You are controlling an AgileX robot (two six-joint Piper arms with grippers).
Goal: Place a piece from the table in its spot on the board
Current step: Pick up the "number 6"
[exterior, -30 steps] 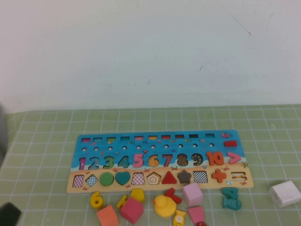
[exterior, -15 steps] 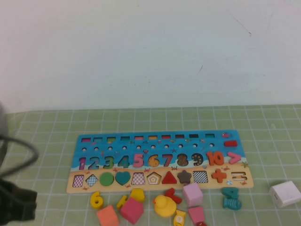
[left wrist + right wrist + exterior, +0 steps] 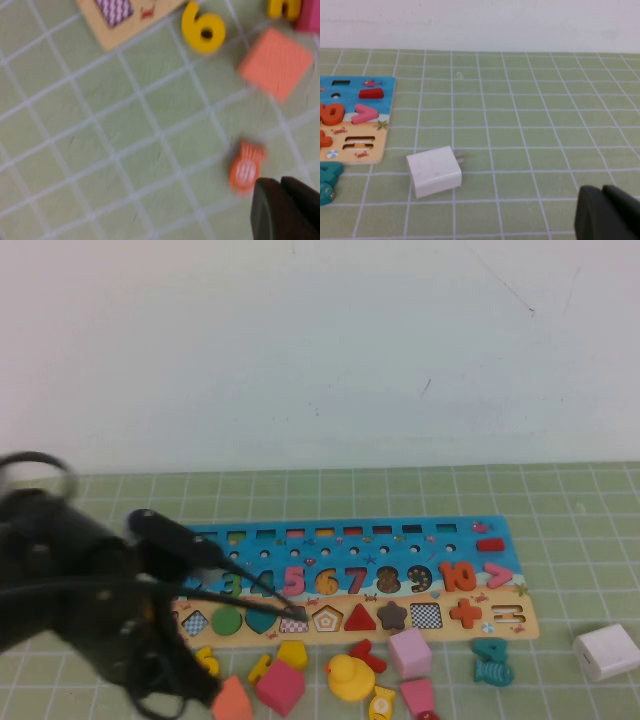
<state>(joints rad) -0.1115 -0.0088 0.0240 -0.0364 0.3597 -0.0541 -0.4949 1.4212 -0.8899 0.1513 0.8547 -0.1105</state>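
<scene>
The yellow "6" piece (image 3: 202,32) lies flat on the green mat just in front of the board's (image 3: 400,540) left end, beside an orange block (image 3: 276,62). In the high view my left arm (image 3: 80,590) covers the board's left end and most of the piece (image 3: 209,661). My left gripper (image 3: 280,184) hangs shut and empty over the mat, a short way from the piece, next to a small orange fish piece (image 3: 246,167). The board's "6" slot (image 3: 327,582) sits between the pink 5 and the 7. My right gripper (image 3: 601,192) is shut and empty, over bare mat to the right of the board.
Loose pieces crowd the mat in front of the board: a pink block (image 3: 281,685), a yellow duck (image 3: 349,676), a pink cube (image 3: 409,652) and a teal fish (image 3: 492,662). A white plug cube (image 3: 606,651) lies at the far right.
My left arm has swung in from the lower left edge and now reaches over the board's left end. The pieces and the board have not moved.
</scene>
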